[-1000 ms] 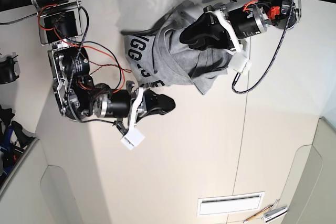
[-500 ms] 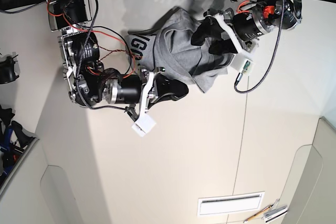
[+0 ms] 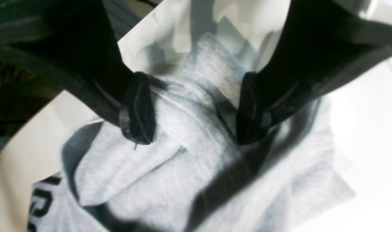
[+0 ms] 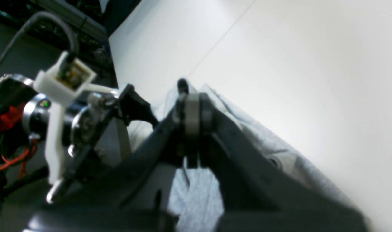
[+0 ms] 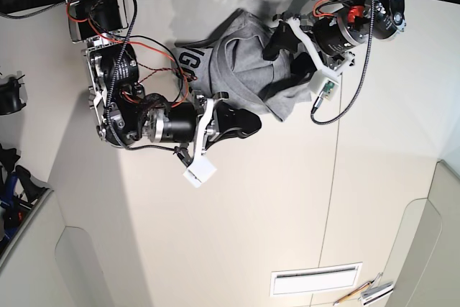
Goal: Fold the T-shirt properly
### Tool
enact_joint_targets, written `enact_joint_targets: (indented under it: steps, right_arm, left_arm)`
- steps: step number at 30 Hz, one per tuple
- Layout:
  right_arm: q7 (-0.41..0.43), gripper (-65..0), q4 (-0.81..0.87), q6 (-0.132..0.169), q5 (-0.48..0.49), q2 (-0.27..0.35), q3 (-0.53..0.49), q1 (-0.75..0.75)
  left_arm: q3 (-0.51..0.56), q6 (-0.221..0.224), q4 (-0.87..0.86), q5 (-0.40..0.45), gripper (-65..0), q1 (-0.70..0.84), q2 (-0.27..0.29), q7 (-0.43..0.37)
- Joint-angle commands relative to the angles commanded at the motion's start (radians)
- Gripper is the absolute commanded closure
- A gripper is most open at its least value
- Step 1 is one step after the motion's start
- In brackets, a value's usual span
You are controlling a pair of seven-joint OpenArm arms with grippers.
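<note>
T-shirt bunched at far middle of surface. My left claw spread over a ridge; right claw pressed together, pinching nothing I can confirm. Pinch one layer only, then spread flat.

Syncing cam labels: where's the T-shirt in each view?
Base: T-shirt top centre, crumpled, between both arms.
Left wrist: fills centre and bottom, under open fingers.
Right wrist: grey strip behind closed fingers.
Shared landmark: the white table.
</note>
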Motion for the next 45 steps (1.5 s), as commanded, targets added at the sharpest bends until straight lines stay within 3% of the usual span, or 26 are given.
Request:
enact_joint_targets:
  steps: [3, 13, 23, 29, 38, 42, 45]
  right_arm:
    - [0.000, 0.0, 0.000, 0.000, 0.000, 0.000, 0.000, 0.000]
    - [0.003, 0.0, 0.000, 0.000, 0.000, 0.000, 0.000, 0.000]
    - [-0.002, 0.0, 0.000, -0.004, 0.012, 0.000, 0.000, -0.006]
    - [-0.004, 0.0, 0.000, -0.003, 0.018, -0.051, -0.012, -0.038]
    - [0.071, 0.0, -0.001, -0.008, -0.114, -0.122, -0.169, -0.039]
    - [0.091, 0.0, -0.006, -0.008, -0.132, -0.150, -0.178, -0.042]
    - [0.105, 0.0, -0.032, -0.008, -0.138, -0.187, -0.178, -0.041]
  left_arm:
    - [0.002, 0.020, 0.000, 0.014, -43.6, 0.000, -0.001, -0.011]
    - [-0.072, 0.019, 0.118, 0.040, -43.4, 0.000, -0.002, 0.020]
    - [-0.093, 0.021, 0.117, 0.104, -43.4, -0.056, -0.002, -0.027]
    - [-0.155, 0.024, 0.117, 0.103, -43.4, -0.084, -0.007, -0.038]
    - [-0.204, 0.037, 0.117, 0.102, -43.4, -0.083, -0.071, -0.033]
    - [-0.339, 0.038, 0.117, 0.021, -43.4, -0.082, -0.103, 0.001]
    - [-0.426, -0.006, 0.117, -0.085, -43.4, -0.077, -0.104, 0.047]
